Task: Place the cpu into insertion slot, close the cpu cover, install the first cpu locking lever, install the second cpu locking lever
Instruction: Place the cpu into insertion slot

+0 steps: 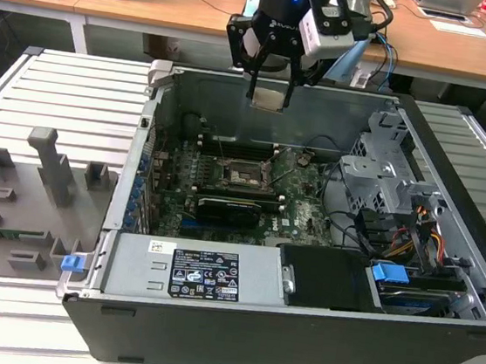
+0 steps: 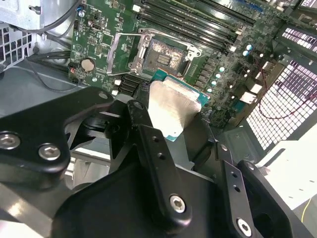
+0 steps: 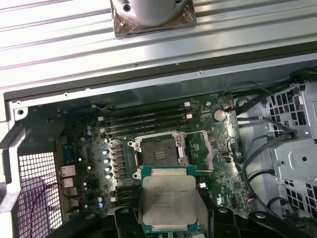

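Gripping the cpu (image 3: pixel 168 203) by two opposite edges, the end effector (image 1: pixel 270 91) hangs over the open computer case (image 1: pixel 210 319), chip held flat. Beyond it, lower down, the insertion slot (image 3: pixel 159 151) lies on the green motherboard (image 3: pixel 220 168), dark centre exposed, cpu cover (image 2: pixel 113 48) swung open beside it. Chip and slot are well apart; edges look roughly square to each other.
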`<action>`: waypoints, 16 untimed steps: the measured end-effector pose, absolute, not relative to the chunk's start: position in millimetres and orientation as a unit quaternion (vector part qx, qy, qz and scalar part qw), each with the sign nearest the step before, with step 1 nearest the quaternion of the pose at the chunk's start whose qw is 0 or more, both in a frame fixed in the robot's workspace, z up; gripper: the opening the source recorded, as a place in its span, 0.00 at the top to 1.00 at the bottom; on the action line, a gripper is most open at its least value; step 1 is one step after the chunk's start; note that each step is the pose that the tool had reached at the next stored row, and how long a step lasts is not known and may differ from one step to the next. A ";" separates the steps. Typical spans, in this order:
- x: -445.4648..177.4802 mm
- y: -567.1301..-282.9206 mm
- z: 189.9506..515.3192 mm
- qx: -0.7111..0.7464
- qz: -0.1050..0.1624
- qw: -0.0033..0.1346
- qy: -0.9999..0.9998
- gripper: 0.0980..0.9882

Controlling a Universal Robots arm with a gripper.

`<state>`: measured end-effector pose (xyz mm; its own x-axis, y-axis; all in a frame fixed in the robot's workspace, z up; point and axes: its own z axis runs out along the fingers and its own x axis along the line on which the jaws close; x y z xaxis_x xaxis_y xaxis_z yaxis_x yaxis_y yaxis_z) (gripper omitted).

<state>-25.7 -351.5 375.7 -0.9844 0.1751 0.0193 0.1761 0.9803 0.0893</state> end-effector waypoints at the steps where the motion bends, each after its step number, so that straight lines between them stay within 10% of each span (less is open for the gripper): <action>1: -25.7 -351.5 375.7 -0.090 -0.045 0.006 -0.995 0.52; 16: -26.0 -351.5 375.6 -0.125 -0.046 0.004 -0.991 0.52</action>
<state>-26.0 -351.5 375.6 -0.9685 0.2483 0.0193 0.2490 0.9644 0.0893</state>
